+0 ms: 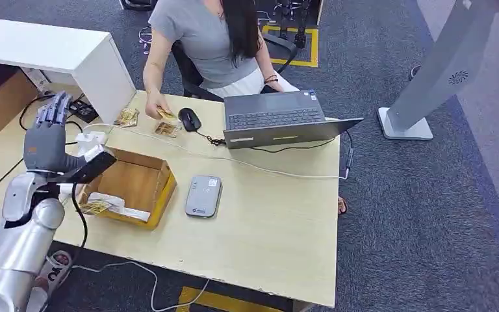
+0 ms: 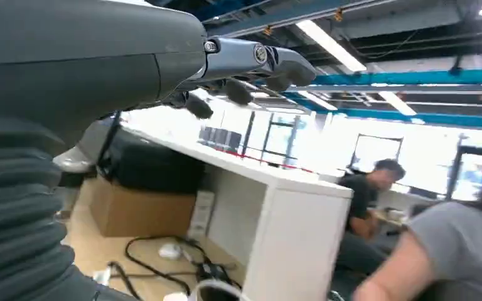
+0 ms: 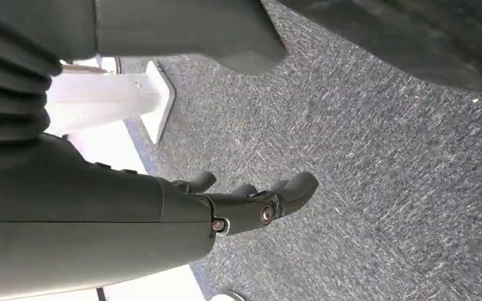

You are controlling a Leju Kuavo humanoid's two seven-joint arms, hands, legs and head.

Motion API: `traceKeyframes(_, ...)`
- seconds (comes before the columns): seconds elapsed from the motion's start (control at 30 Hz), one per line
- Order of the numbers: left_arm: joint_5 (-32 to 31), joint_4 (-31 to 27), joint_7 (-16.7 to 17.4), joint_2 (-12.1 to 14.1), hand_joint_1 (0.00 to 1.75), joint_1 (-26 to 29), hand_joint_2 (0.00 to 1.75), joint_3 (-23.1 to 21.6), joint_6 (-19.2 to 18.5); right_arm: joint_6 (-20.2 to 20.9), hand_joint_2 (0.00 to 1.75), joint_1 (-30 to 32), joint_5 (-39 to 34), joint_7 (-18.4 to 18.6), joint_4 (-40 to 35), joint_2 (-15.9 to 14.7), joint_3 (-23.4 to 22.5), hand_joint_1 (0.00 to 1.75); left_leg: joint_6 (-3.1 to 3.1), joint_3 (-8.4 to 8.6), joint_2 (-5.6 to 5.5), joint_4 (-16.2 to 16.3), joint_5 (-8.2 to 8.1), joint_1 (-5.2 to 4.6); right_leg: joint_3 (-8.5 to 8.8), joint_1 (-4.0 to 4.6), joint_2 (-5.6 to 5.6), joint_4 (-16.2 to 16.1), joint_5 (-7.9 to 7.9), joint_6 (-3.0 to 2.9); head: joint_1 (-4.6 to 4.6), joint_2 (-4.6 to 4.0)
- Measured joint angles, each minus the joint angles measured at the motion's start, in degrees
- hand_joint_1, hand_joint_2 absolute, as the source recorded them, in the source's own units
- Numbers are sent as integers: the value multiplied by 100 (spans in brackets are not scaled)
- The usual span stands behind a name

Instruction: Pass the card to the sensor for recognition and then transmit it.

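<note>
Hand on our left arm is raised beside the cardboard box, fingers apart and holding nothing, pointing up and away from a card lying inside, near the grey sensor on the tabletop.

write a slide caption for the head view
Left hand raised open beside the cardboard box; grey card reader waits mid-desk.
</note>
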Motion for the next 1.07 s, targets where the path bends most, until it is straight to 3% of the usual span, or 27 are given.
traceKeyframes(0.17, 270, -535, -201, -196, 0, 507, 175, 395, 11, -7, 0, 3, 11, 0, 0, 0, -74, 0, 1, -3, -8, -1, -1, 0, 5, 1, -8, 2, -1, 2, 0, -2)
traceKeyframes(0.27, 1484, -1253, -1111, -513, 0, 1233, 175, 660, 386, -54, 0, 8, -11, 31, 0, 2, -135, 0, -2, 7, 18, -4, -13, -1, 9, -1, 15, 4, -2, 1, -2, -2)
traceKeyframes(0.33, 2410, -1878, -1868, -900, 0, 1901, 175, 980, 406, -100, 0, 42, -77, 35, 0, 15, -186, 0, 5, 9, 33, -4, -21, -1, 7, -1, 33, 0, -4, 1, -2, -2)
traceKeyframes(0.4, 3226, -2449, -2603, -1344, 0, 2464, 175, 1354, 42, -151, 0, 82, -131, 35, 0, 31, -258, 0, 14, 5, 31, -4, -27, -3, 8, -2, 31, -5, -15, 13, -2, 0)
traceKeyframes(0.47, 4382, -3082, -3139, -1996, 0, 2898, 175, 2032, -1019, -236, 0, 108, -219, 33, 0, 50, -350, 0, 26, 2, 24, -3, -35, -3, 10, -2, 20, -12, -24, 17, 0, 0)
traceKeyframes(0.53, 5616, -3385, -3165, -2695, 0, 3025, 175, 2874, -2109, -315, 0, 114, -278, 53, 2, 74, -448, 0, 27, 1, 16, -3, -36, -4, 15, -2, 10, -16, -28, 23, 2, 0)
traceKeyframes(0.57, 6249, -3389, -3105, -2944, 0, 3067, 175, 3278, -2366, -348, 0, 113, -308, 79, 0, 92, -492, 0, 21, 6, 17, -3, -49, -5, 16, -4, 10, -16, -30, 22, 0, 0)
traceKeyframes(0.6, 6729, -3354, -3099, -3123, 0, 3125, 175, 3601, -2477, -387, 0, 114, -313, 87, 0, 116, -540, 0, 20, 10, 19, -3, -51, -5, 18, -4, 13, -16, -32, 19, -7, 0)
traceKeyframes(0.67, 7107, -3169, -3152, -3479, 0, 3158, 175, 4140, -2654, -402, 0, 125, -313, 107, 0, 144, -614, 0, 22, 11, 8, -3, -49, -4, 20, -3, -1, -16, -34, 21, -7, 0)
traceKeyframes(0.73, 7623, -2908, -2779, -3732, 0, 3110, 175, 4510, -2570, -411, 0, 122, -297, 136, 0, 166, -660, 0, 22, 16, -11, -3, -49, -5, 32, -3, -18, -16, -43, 27, -2, 0)
traceKeyframes(0.83, 9197, -1766, -1853, -4008, 0, 2904, 175, 5117, -2520, -385, 0, 102, -129, 153, 0, 179, -686, 0, 21, 33, -9, -6, -50, -5, 51, -5, -14, -15, -43, 27, -4, 0)
traceKeyframes(0.87, 9425, -1296, -1752, -4078, 0, 2838, 175, 5279, -2522, -363, 0, 98, -50, 153, 0, 177, -686, 0, 21, 39, -9, -6, -49, -6, 53, -6, -14, -15, -43, 27, -4, 0)
traceKeyframes(0.93, 9362, -206, -1695, -4217, 0, 2689, 175, 5548, -2594, -290, 0, 90, 70, 168, 0, 175, -686, 0, 22, 36, -16, -6, -49, -5, 58, -6, -23, -16, -44, 27, -4, 0)
traceKeyframes(1.03, 9136, 926, -1759, -4309, 0, 2541, 175, 5853, -2780, -262, 0, 60, 133, 173, 0, 175, -686, 0, 27, 39, -20, -2, -52, -4, 67, -5, -25, -26, -44, 31, 5, -2)
traceKeyframes(1.07, 9062, 1149, -1671, -4335, 0, 2479, 0, 5958, -2752, -262, 0, 52, 149, 177, 0, 173, -686, 0, 29, 39, -25, -1, -53, -7, 68, -8, -30, -26, -44, 31, 0, 0)
